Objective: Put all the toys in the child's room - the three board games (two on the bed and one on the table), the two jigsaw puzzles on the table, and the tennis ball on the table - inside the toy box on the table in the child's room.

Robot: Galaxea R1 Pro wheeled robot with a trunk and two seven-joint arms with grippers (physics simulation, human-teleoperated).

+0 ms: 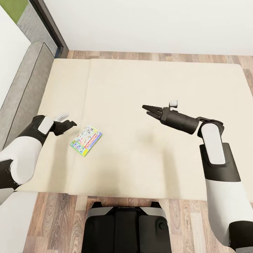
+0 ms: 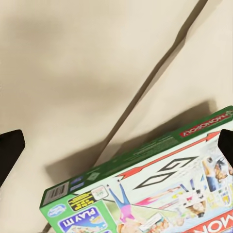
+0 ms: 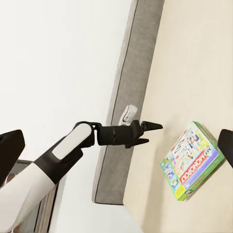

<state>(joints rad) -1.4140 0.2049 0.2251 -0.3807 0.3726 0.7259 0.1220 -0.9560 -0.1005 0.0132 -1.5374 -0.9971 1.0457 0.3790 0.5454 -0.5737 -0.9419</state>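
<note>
Wood plank floor runs around the scene, meeting a plain white wall; a dark door frame stands at the corner.

Both arms reach forward, bent at the elbow; left gripper and right gripper hold nothing, jaws parted.

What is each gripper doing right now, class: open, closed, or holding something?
Left gripper: open, holding nothing, beside the board game on the bed.
Right gripper: open, holding nothing, above the bed.
</note>
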